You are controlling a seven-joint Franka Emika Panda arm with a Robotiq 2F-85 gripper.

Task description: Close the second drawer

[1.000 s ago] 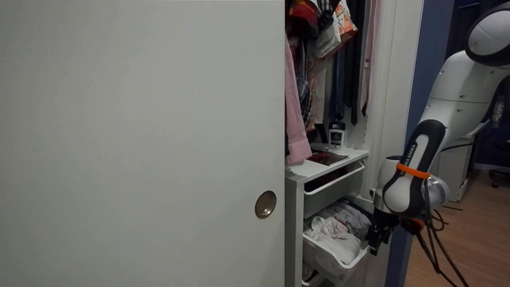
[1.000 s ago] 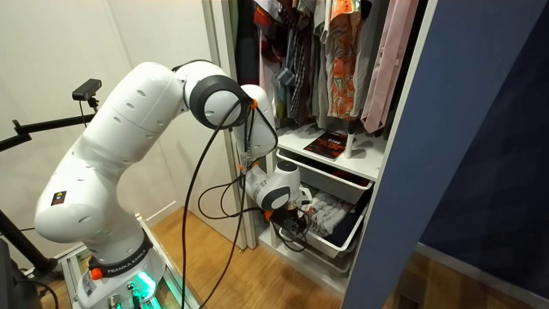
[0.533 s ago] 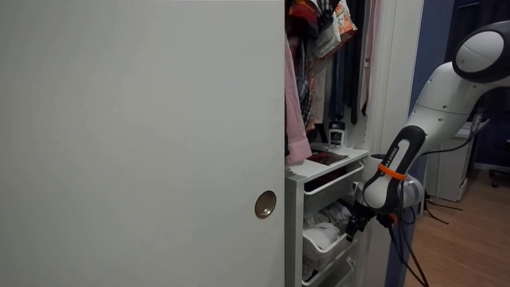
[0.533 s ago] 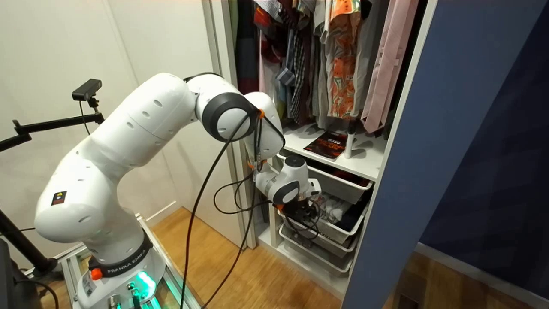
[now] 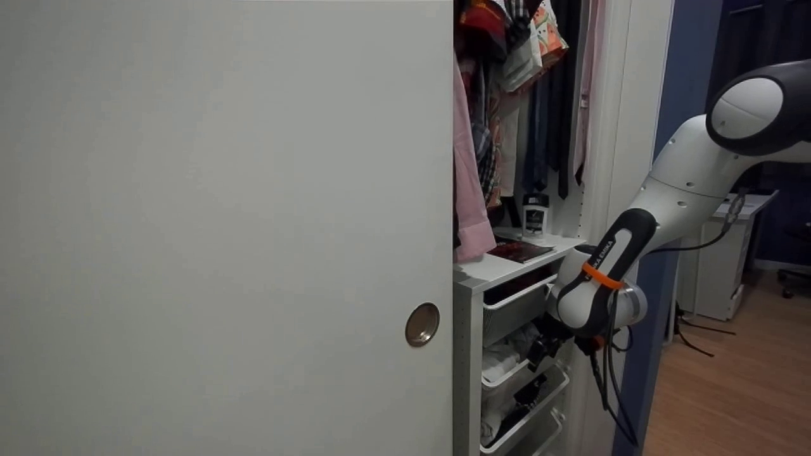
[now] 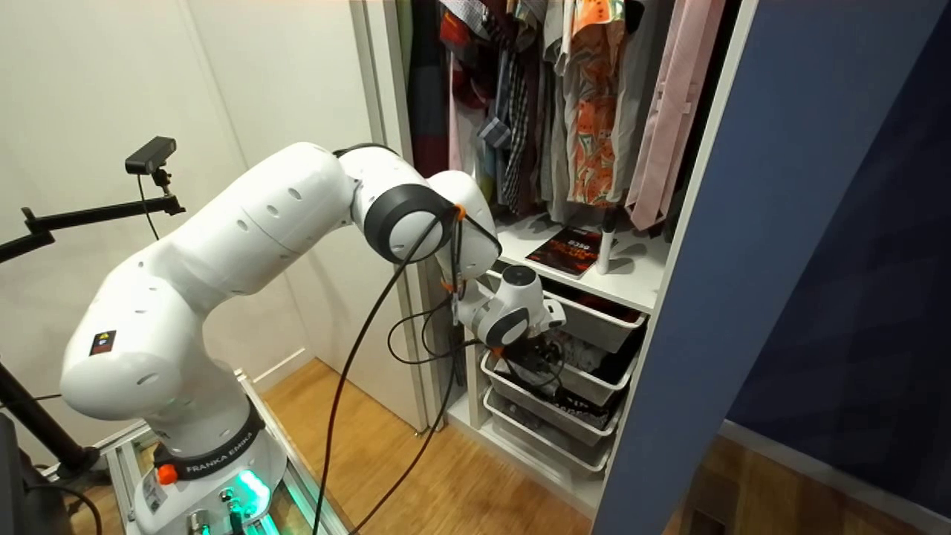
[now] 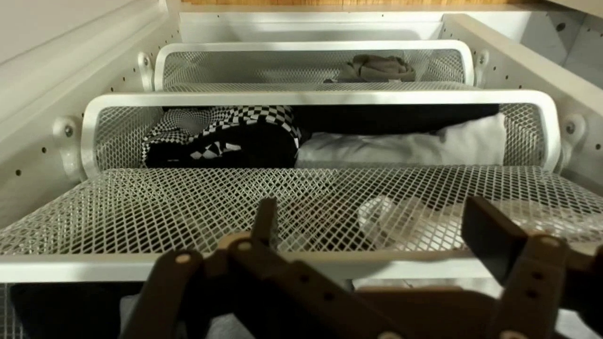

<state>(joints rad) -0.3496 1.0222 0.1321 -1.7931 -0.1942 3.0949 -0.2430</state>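
Note:
The second drawer is a white mesh basket holding light and dark clothes. Its front rim (image 5: 505,378) shows in an exterior view, below the top drawer (image 5: 513,316). The second drawer's right part (image 6: 598,388) also shows in an exterior view; the arm hides its left part. It stands mostly pushed in. My gripper (image 5: 535,362) is at its front. In the wrist view, my gripper (image 7: 372,205) is open, with nothing between the fingers (image 7: 492,238). They reach over the drawer's front rim (image 7: 80,271) in front of its mesh face (image 7: 179,212). Exact contact is hard to tell.
Below are a third drawer (image 7: 320,98) with checkered and white cloth and a lower drawer (image 7: 311,46). Above are a shelf (image 6: 631,271) with a dark magazine (image 6: 568,251) and hanging clothes (image 6: 594,148). A blue side panel (image 6: 743,260) and sliding door (image 5: 253,221) flank the closet.
My arm has moved level and inward toward the closet. The second drawer has slid inward along with the gripper, uncovering the third drawer and its contents below.

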